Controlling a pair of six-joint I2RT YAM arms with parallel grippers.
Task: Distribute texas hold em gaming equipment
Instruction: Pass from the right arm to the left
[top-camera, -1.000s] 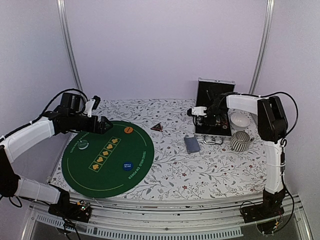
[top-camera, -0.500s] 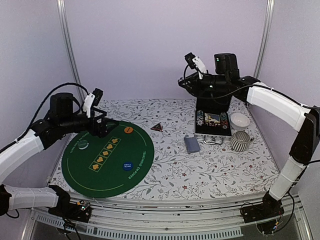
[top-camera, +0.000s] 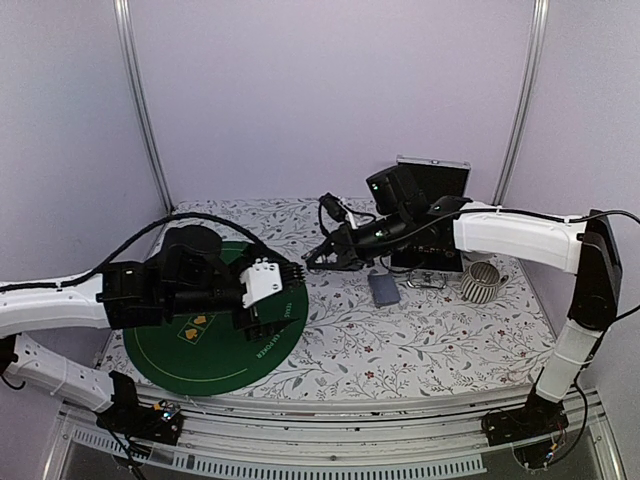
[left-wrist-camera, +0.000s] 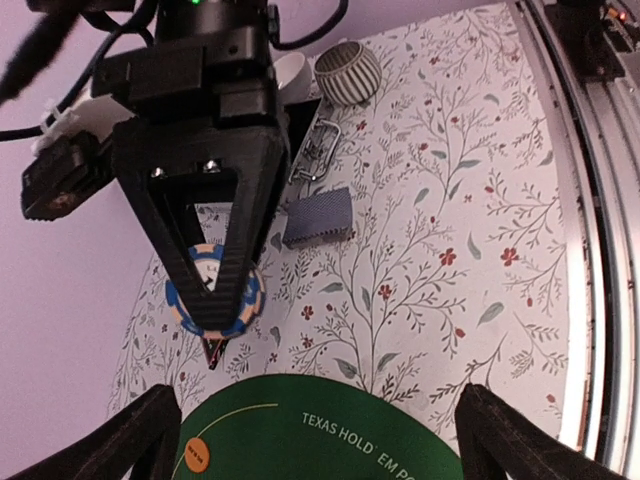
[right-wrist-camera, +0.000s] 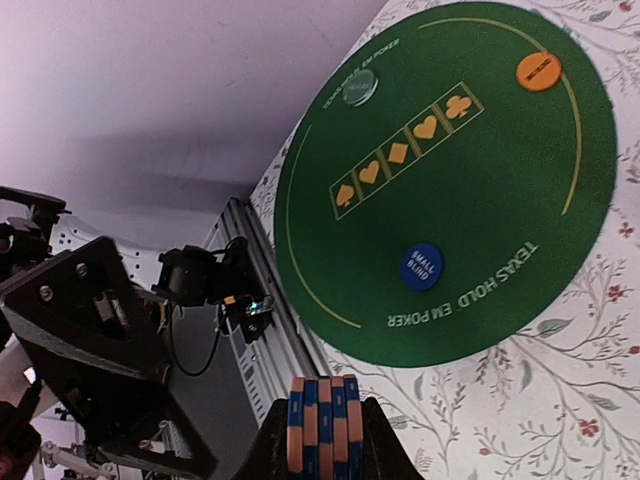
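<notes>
My right gripper (top-camera: 318, 256) is shut on a small stack of blue-and-orange edge-striped poker chips (right-wrist-camera: 322, 430) and holds it above the flowered cloth just off the green mat's (top-camera: 200, 362) far right edge. The left wrist view shows the chips (left-wrist-camera: 215, 290) head-on, with the dark red-edged triangular marker (left-wrist-camera: 213, 352) just beneath. My left gripper (top-camera: 283, 298) is open and empty over the mat's right side, facing the right gripper. The grey-blue card deck (top-camera: 383, 288) lies on the cloth. The orange disc (right-wrist-camera: 538, 70) and blue disc (right-wrist-camera: 421, 267) lie on the mat.
The hinged case (top-camera: 432, 190) stands open at the back right. The ribbed cup (top-camera: 483, 282) is beside it, and the white bowl (left-wrist-camera: 290, 70) shows in the left wrist view. A pale disc (right-wrist-camera: 359, 87) lies at the mat's far-left rim.
My right arm came up from the case and swung left to the marker, chips in its jaws. My left arm swung right across the mat toward it.
</notes>
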